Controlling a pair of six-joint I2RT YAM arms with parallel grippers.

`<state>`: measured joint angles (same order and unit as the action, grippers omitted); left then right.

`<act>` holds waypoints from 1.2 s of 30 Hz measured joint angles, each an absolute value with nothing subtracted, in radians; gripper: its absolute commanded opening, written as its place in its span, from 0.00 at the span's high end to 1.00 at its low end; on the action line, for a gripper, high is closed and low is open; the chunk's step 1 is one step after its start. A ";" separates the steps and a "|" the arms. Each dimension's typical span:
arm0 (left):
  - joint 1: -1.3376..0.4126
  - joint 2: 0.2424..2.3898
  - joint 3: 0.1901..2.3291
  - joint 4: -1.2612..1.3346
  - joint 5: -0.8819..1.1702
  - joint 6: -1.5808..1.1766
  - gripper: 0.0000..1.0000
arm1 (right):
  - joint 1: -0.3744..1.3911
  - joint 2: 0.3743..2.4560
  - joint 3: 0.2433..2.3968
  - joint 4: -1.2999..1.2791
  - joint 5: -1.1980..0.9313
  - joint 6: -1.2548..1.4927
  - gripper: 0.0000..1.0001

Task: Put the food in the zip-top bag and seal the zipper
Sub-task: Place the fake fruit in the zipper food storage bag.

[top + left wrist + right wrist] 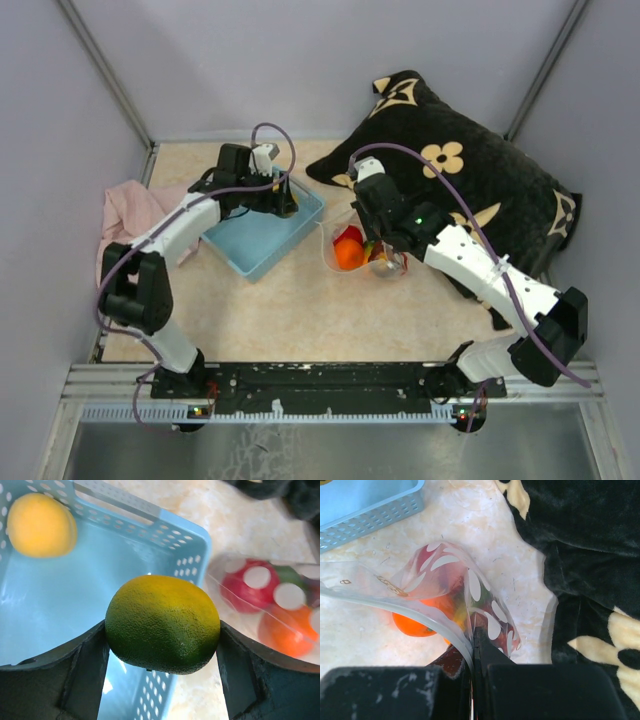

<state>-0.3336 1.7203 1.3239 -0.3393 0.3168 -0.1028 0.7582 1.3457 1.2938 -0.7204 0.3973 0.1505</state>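
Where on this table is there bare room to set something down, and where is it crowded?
Free: the beige tabletop between the light-blue plastic basket, the clear dotted zip-top bag and the black mounting rail. Crowded: basket to bag, where the left gripper grips a green-yellow toy fruit and the right gripper pinches the bag.

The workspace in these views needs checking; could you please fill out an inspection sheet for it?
Surface: beige marbled table, no spills seen.
Job's things: zip-top bag holds an orange fruit and a red fruit; a yellow fruit lies in the blue basket.
Clutter: pink cloth at the left edge; black cushion at the back right.
Grippers: left gripper, jaws shut on a green-yellow fruit; right gripper, jaws shut on the bag's edge.
Cables: purple cables loop over both arms.
Surroundings: grey walls.
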 measured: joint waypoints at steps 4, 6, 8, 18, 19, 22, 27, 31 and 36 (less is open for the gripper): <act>-0.334 1.597 1.247 -0.327 0.359 -0.117 0.34 | 0.758 1.346 1.294 -0.719 0.395 0.153 1.00; -0.334 1.533 1.205 -0.316 0.378 -0.125 0.34 | 0.758 1.346 1.294 -0.719 0.395 0.152 1.00; -0.334 1.471 1.165 -0.300 0.398 -0.133 0.34 | 0.758 1.346 1.294 -0.718 0.395 0.152 1.00; -0.402 1.203 1.023 -0.175 0.467 -0.146 0.34 | 0.758 1.346 1.296 -0.718 0.395 0.153 1.00; -0.415 1.183 1.013 -0.163 0.469 -0.144 0.34 | 0.758 1.346 1.296 -0.718 0.395 0.153 1.00; -0.467 1.130 0.988 -0.125 0.472 -0.133 0.34 | 0.758 1.346 1.296 -0.718 0.394 0.153 1.00; -0.592 1.069 0.941 -0.040 0.472 -0.096 0.34 | 0.758 1.346 1.297 -0.718 0.388 0.159 1.00; -0.662 1.058 0.924 0.021 0.474 -0.075 0.34 | 0.758 1.346 1.298 -0.718 0.379 0.161 1.00; -0.713 1.082 0.920 0.096 0.472 -0.061 0.34 | 0.758 1.346 1.298 -0.718 0.363 0.168 1.00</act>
<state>-0.7132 1.0821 0.9203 0.0963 0.4721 -0.0612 0.7582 1.3457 1.2980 -0.7181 0.3634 0.1680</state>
